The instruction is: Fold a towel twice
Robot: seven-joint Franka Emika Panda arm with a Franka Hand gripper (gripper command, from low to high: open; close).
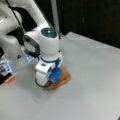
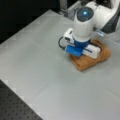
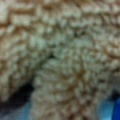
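Towel lies bunched in a small thick folded bundle on the gray tabletop, visible in both front views. Wrist view is filled with terry loops of the towel. Gripper sits right down on top of the bundle, fingers hidden, so can't tell how wide it is.
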